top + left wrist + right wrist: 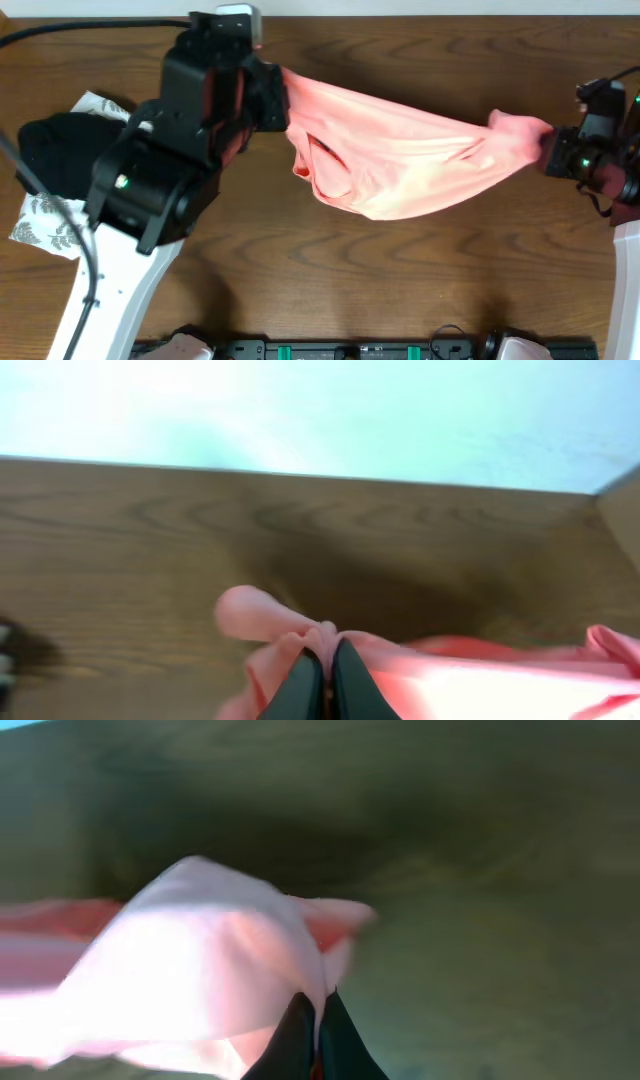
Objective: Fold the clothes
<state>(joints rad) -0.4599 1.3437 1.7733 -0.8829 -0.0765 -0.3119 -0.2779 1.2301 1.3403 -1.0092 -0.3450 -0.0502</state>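
The salmon-pink T-shirt [400, 150] hangs stretched between my two grippers above the wooden table, sagging in the middle. My left gripper [280, 98] is shut on its left end at the back left. In the left wrist view the fingers [326, 652] pinch a bunched pink fold [270, 622]. My right gripper [548, 150] is shut on the right end at the far right. In the right wrist view the fingers [312, 1010] pinch the pink fabric [200, 960]. The bronze lettering is hidden.
A black folded garment [60, 150] lies on a white garment with grey leaf print [45, 225] at the left edge, under my left arm. The table's back edge [300, 472] meets a pale wall.
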